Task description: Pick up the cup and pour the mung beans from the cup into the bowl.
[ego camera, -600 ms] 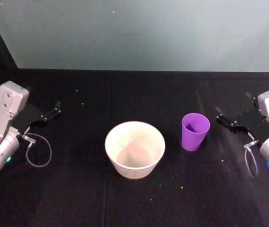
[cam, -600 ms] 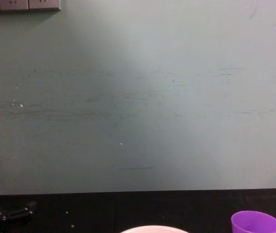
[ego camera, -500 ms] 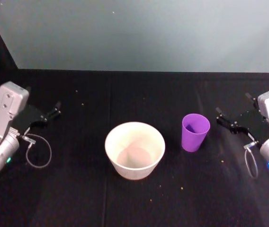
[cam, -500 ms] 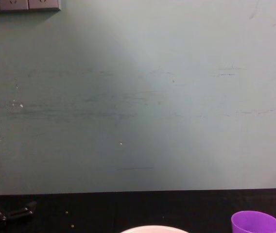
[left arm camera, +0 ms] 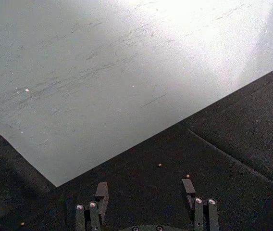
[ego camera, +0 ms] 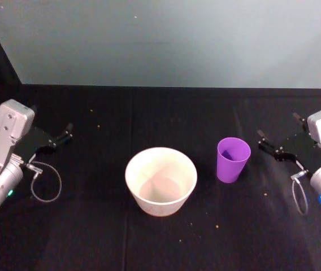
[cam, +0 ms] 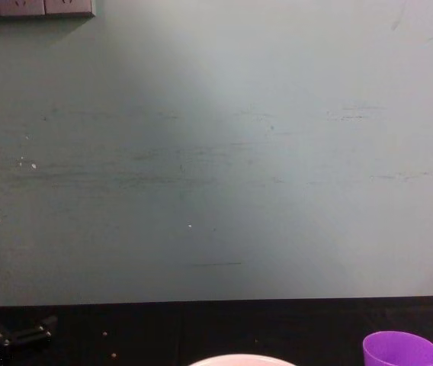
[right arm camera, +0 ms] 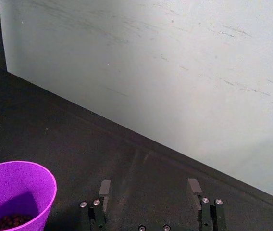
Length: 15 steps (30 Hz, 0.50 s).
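Scarcely shifted since earlier: right tool (right arm camera: 149, 186), wide, near cup (ego camera: 233, 160). Judged light, smooth, slippery; grasp mid-wall. Left tool (left arm camera: 145, 186) parked, wide.

Black tablecloth (ego camera: 160, 107) – scuffed pale grey-green wall (ego camera: 177, 39) behind; sockets (cam: 33, 8) high on wall, left.

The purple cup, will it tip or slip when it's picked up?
The cup is probably light: only a shallow layer of mung beans shows at its bottom. Tall and tapering to a narrow base, it may tip if nudged sideways. Its smooth wall could slip in a loose grip.
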Available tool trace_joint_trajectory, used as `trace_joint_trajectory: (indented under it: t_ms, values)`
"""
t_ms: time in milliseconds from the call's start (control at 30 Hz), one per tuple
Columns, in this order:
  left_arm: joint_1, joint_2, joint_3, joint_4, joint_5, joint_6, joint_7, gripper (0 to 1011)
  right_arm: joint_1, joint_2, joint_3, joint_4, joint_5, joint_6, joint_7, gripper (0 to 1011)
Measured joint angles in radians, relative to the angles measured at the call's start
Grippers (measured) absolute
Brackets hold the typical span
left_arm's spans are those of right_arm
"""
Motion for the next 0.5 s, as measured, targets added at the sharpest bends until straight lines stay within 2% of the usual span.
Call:
trace_joint_trajectory:
  t_ms: [500]
  values:
    - [0.000,0.000,0.000,0.000,0.000,0.000,0.000,1000,0.000,0.000,0.000,0.000,0.000,0.000,0.000,1003]
